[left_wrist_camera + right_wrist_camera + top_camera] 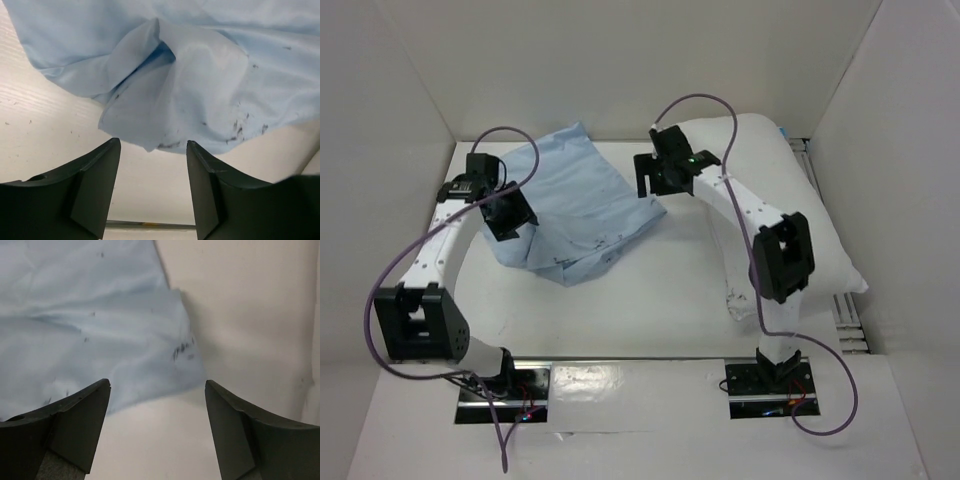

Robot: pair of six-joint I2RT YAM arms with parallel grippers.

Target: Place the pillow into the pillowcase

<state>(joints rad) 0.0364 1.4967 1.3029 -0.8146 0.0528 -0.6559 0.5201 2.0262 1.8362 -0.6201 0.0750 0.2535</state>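
The blue pillowcase (582, 195) lies at about 10 o'clock on the table (650, 300). The white pillow (770, 150) lies at 2 o'clock, its long side running from 11 to 5. Both grippers are open and hold nothing. The left gripper (510, 215) sits at the pillowcase's 8 o'clock edge. The right gripper (652, 180) sits at its 3 o'clock corner, nearer the pillow.

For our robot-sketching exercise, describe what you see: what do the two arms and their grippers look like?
The left arm and right arm have white links joined by chunky black joint housings. A purple cable loops along each. The left gripper and right gripper are black, with wedge-shaped fingers. A green light glows on the right wrist.
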